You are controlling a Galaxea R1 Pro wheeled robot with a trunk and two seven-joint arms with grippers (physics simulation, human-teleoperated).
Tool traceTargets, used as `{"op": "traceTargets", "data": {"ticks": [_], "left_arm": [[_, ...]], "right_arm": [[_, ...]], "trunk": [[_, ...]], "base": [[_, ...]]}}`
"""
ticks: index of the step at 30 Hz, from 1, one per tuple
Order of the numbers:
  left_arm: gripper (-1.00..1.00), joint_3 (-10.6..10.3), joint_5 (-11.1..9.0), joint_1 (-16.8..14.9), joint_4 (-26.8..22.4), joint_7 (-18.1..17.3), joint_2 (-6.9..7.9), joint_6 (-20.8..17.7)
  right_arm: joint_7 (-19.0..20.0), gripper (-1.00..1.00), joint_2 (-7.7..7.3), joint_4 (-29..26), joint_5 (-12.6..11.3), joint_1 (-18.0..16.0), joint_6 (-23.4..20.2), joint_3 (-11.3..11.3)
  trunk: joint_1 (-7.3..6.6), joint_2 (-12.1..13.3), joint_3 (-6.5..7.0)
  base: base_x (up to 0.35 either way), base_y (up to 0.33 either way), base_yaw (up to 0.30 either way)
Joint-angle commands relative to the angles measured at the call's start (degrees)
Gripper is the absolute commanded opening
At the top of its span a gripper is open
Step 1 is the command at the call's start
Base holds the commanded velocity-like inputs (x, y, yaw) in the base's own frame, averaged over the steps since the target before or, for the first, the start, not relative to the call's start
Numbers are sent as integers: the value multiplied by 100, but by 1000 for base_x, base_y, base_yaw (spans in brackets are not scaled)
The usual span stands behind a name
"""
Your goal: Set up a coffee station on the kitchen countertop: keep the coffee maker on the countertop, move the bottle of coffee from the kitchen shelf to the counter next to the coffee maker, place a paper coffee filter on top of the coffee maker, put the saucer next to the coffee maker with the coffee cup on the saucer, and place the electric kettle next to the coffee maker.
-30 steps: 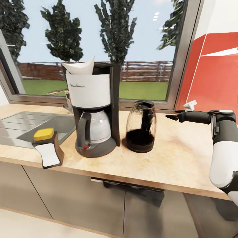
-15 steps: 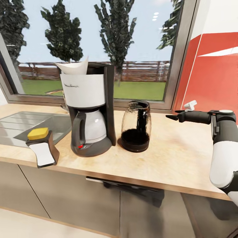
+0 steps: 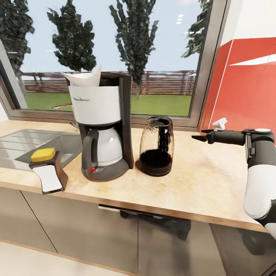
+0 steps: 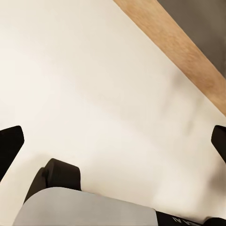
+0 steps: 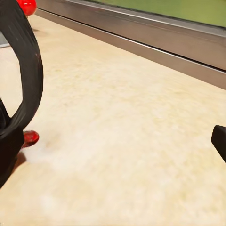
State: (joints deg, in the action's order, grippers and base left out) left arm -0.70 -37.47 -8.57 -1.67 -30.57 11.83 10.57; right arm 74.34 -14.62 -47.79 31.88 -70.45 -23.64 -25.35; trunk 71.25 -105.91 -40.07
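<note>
Head view, landmark = coffee maker (image 3: 102, 132). We note it stands upright on the kitchen countertop (image 3: 214, 184), our working surface, with the paper coffee filter (image 3: 83, 78) sitting in its top. The electric kettle (image 3: 156, 145) stands upright just beside it, on the side away from the sink (image 3: 23, 147), apparently not touching. The bottle of coffee (image 3: 48, 170) rests near the coffee maker on the sink side, at the surface's front edge, standing upright.

Change over the last 1 s: the whole picture slides sideways, coffee maker, kettle and bottle together, so we read this as camera motion and not as any object moving. The right arm keeps its pose; its gripper holds the same spot well beyond the kettle, hovering above bare surface.

Right gripper (image 3: 196, 137): empty; the head view is too small to judge the gap, while the right wrist view shows 1 dark fingertip (image 5: 220, 141) at the frame edge with bare wood between, which suggests a wide opening. Left gripper (image 4: 113, 141): jaws spread wide, holding nothing, with pale floor beneath it.

Judgement: 3 placements look done, namely filter, kettle and bottle. We see no saucer or coffee cup here, so fetching those 2 items is probably the remaining work. The bottle near the edge may need checking.
</note>
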Motion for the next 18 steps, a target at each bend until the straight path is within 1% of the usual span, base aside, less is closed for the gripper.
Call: {"op": "traceTargets", "data": {"ticks": [1, 11, 14, 18], "left_arm": [[100, -9, -6, -4, 8, -19, 1, 24], [100, -9, -6, -4, 8, -16, 3, 20], [100, -9, -6, -4, 8, -19, 4, 20], [100, -9, -6, -4, 8, -19, 11, 20]], "right_arm": [[55, 100, -1, -7, 34, -5, -61, -23], [55, 100, -8, -8, 40, -4, -86, -26], [54, 100, -15, -11, 29, -4, -88, -38], [54, 100, -14, -11, 29, -4, -88, -26]], "trunk": [[-1, -3, -6], [-1, -3, -6], [-1, -3, -6], [-1, -3, -6]], "base": [[0, 0, 0], [-14, 1, 0], [-257, 105, 0], [-287, 175, 0]]}}
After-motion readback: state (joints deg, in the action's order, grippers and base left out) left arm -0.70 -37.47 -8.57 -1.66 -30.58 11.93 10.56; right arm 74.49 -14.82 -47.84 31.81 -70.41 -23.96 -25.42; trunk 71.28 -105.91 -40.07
